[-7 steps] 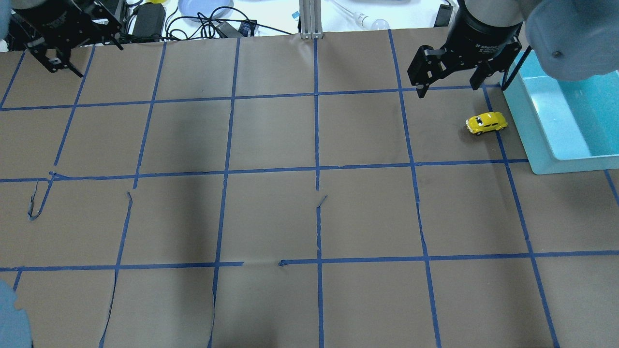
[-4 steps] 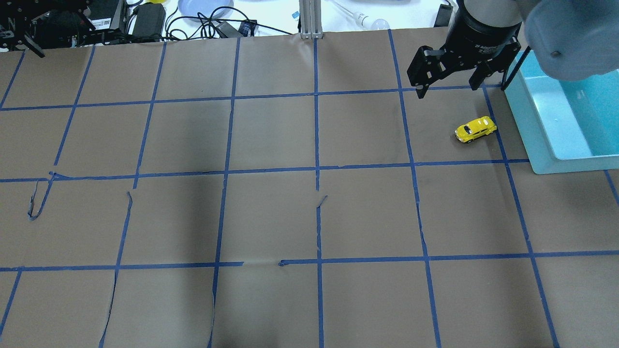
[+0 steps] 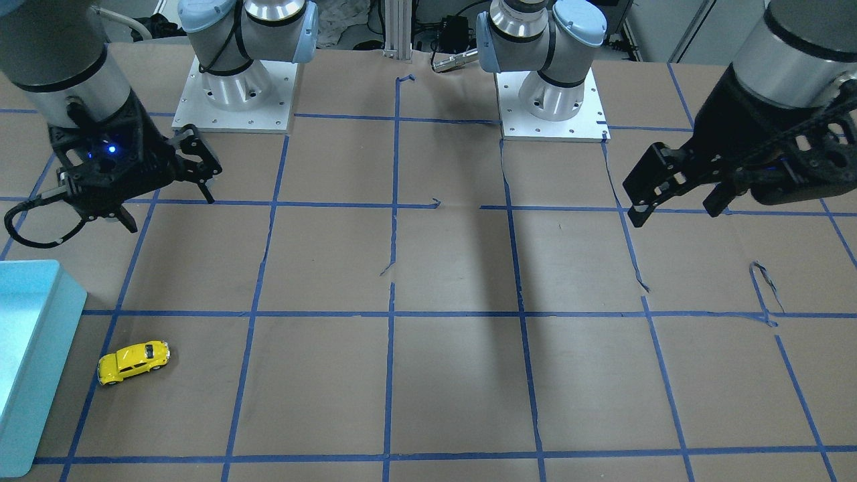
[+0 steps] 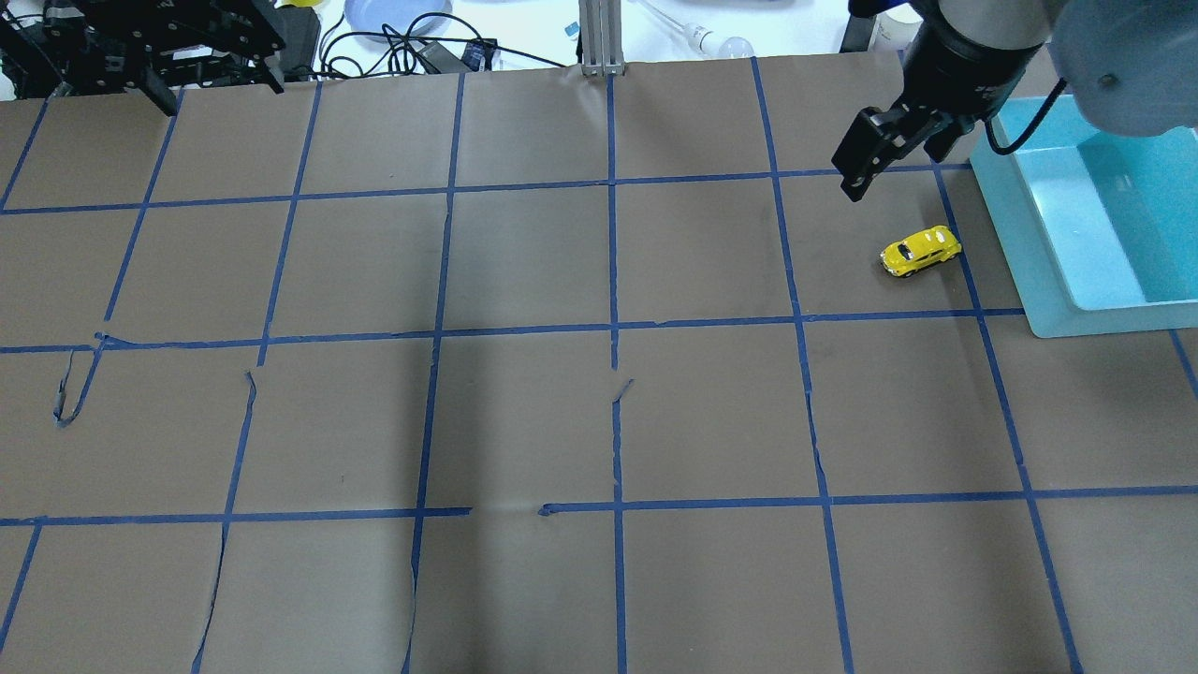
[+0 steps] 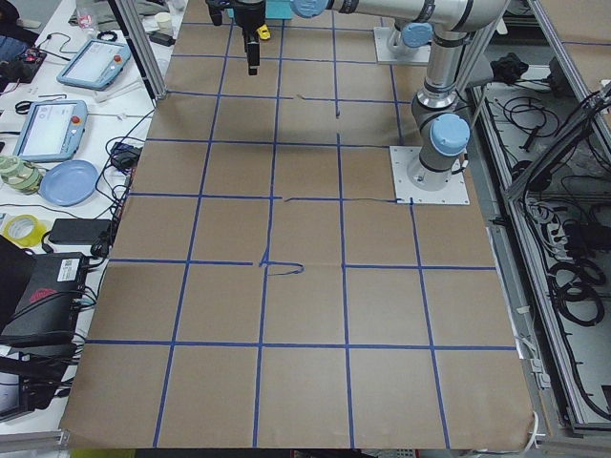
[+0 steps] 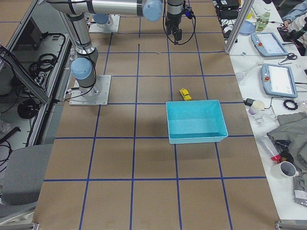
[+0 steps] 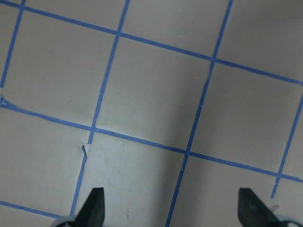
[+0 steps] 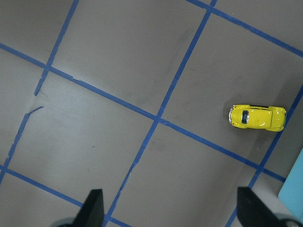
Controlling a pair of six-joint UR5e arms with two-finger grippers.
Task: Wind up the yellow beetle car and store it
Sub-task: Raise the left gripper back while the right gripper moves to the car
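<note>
Right tool (image 8: 171, 209) spread near yellow beetle car (image 8: 258, 117) — left tool (image 7: 173, 208) (also spread) well apart.

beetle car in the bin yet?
No, the yellow beetle car sits on the table just outside the teal bin, not inside it.

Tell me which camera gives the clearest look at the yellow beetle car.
The right wrist-mounted view: the yellow beetle car is seen from directly above, roof and windows clear. The front-facing and overhead views show it smaller, near the teal bin. The side views show only a yellow speck; the left wrist view misses it.
</note>
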